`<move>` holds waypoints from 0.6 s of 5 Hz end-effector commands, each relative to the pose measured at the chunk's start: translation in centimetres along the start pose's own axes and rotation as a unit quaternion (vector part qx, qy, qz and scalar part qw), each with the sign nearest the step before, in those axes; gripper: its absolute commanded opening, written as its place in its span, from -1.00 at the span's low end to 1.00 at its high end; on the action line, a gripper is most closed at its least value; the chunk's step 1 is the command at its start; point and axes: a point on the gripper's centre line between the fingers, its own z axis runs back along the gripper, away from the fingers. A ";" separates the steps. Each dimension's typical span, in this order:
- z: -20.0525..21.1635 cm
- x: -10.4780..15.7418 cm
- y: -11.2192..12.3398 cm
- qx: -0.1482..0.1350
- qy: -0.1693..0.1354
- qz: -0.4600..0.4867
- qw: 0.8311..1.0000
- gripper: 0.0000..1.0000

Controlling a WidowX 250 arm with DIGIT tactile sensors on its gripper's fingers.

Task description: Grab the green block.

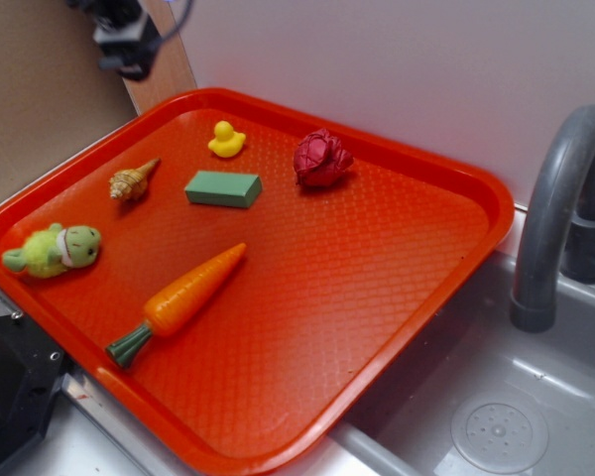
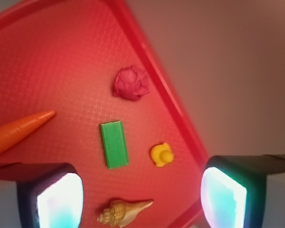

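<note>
The green block point(image 1: 223, 188) lies flat on the red tray point(image 1: 397, 268), in its far half, between the yellow duck and the carrot. In the wrist view the green block point(image 2: 114, 144) lies ahead of the jaws, well below them. My gripper point(image 1: 129, 40) hangs high above the tray's far left corner, partly cut off by the frame edge. In the wrist view my gripper point(image 2: 141, 202) is open and empty, with the jaws wide apart and the shell between them far below.
On the tray lie a yellow duck point(image 1: 226, 140), a tan shell point(image 1: 132, 181), a dark red crumpled ball point(image 1: 321, 159), an orange carrot point(image 1: 182, 299) and a lime plush frog point(image 1: 56, 249). A grey sink point(image 1: 496, 416) with a faucet point(image 1: 560, 208) is at the right.
</note>
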 end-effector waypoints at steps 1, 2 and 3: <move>-5.7 2.9 -1.6 -0.035 0.051 -0.042 0.997 1.00; -8.2 2.5 -1.8 -0.027 0.077 -0.053 0.995 1.00; -9.7 1.3 -1.0 -0.041 0.102 -0.045 0.993 1.00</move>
